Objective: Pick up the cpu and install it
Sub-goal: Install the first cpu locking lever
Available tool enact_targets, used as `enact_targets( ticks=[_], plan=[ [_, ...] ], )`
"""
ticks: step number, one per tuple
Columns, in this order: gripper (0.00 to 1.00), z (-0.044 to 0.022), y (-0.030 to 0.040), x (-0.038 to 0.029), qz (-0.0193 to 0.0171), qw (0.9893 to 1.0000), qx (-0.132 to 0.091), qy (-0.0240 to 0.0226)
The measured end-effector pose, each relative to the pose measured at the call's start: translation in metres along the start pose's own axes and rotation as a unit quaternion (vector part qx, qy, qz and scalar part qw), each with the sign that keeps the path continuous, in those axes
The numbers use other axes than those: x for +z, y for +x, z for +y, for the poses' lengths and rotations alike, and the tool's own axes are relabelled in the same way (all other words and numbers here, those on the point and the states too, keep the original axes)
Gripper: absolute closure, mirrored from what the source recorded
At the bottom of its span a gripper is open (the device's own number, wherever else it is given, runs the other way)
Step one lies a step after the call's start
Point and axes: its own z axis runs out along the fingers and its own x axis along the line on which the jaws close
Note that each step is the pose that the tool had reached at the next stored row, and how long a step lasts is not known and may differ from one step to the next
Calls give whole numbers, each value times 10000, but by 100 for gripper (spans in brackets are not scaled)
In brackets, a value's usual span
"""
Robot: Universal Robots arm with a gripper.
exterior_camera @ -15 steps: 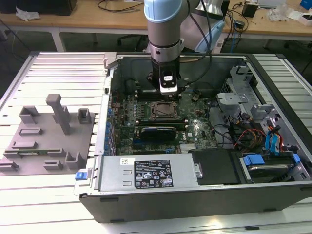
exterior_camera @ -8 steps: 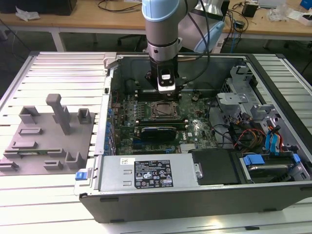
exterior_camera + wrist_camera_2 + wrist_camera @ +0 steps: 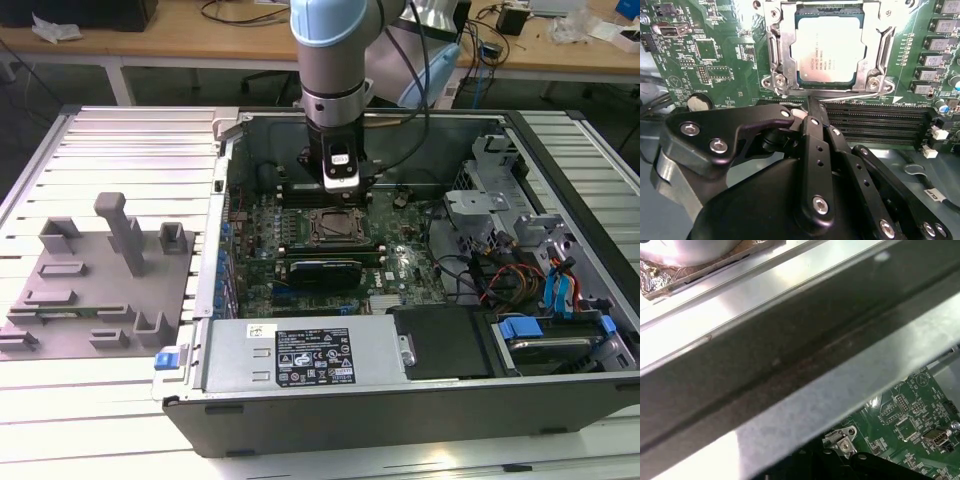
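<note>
In the second wrist view the cpu, a square chip with a silver-white top, lies flat inside the motherboard socket, with the metal frame around it. My gripper hangs just short of the socket's near edge, above the board. Its black fingers are drawn together with nothing between them. In the exterior view the gripper points down into the open computer case, just behind the socket.
Memory slots run beside the socket, and a coin battery sits on the green board. The case's metal wall is close to the wrist. Grey plastic blocks stand at the exterior view's left, a power supply in front, and drive cages at the right.
</note>
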Motion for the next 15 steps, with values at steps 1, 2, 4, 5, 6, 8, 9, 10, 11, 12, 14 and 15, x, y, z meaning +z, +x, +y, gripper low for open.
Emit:
enact_targets(
  ticks=[1, 2, 4, 5, 6, 8, 9, 10, 11, 12, 14, 15],
  plan=[
    [89, -2, 0, 4, -1, 10000, 0, 1],
    [89, -4, 0, 8, -1, 10000, 0, 1],
    [89, -8, -2, 15, -2, 10000, 0, 2],
    [89, -12, -3, 20, -2, 10000, -1, 2],
    [89, -15, -5, 23, -2, 10000, -1, 3],
    [89, -24, -10, 27, -3, 10000, -1, 4],
    [89, -29, -14, 27, -4, 10000, -1, 5],
    [89, -35, -17, 28, -5, 10000, -1, 7],
    [89, -48, -26, 28, -6, 10000, -1, 10],
    [89, -60, -33, 29, -8, 10000, -2, 11],
    [89, -67, -37, 31, -9, 10000, -2, 13],
    [89, -67, -37, 31, -9, 10000, -2, 14]
  ],
)
